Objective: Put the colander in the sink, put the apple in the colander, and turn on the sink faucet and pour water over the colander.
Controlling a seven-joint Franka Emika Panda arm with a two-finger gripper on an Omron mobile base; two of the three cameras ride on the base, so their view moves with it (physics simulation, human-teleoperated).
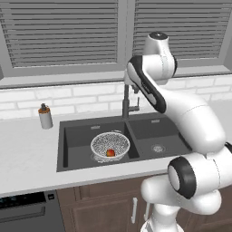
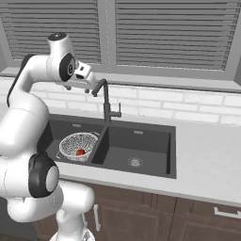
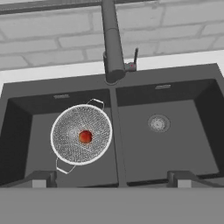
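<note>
- The two dark fingers [image 3: 111, 180] stand wide apart with nothing between them, high above the dark grey double-basin sink [image 3: 175, 157].
- The round white-and-grey speckled perforated colander [image 3: 81, 134] sits in the basin ahead of the left fingertip.
- The small red-orange apple [image 3: 85, 137] lies at the middle of the colander's bottom.
- The tall dark grey gooseneck faucet [image 3: 112, 43] rises straight ahead of the fingers, between both tips, on the divider line at the sink's rear.
- A small grey soap dispenser bottle [image 1: 45, 116] stands on the white table [image 1: 27, 154], well apart from the fingers.

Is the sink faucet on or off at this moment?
Off: no water stream falls from the sink faucet, and its spout sits over the divider, beside the colander holding the apple.
</note>
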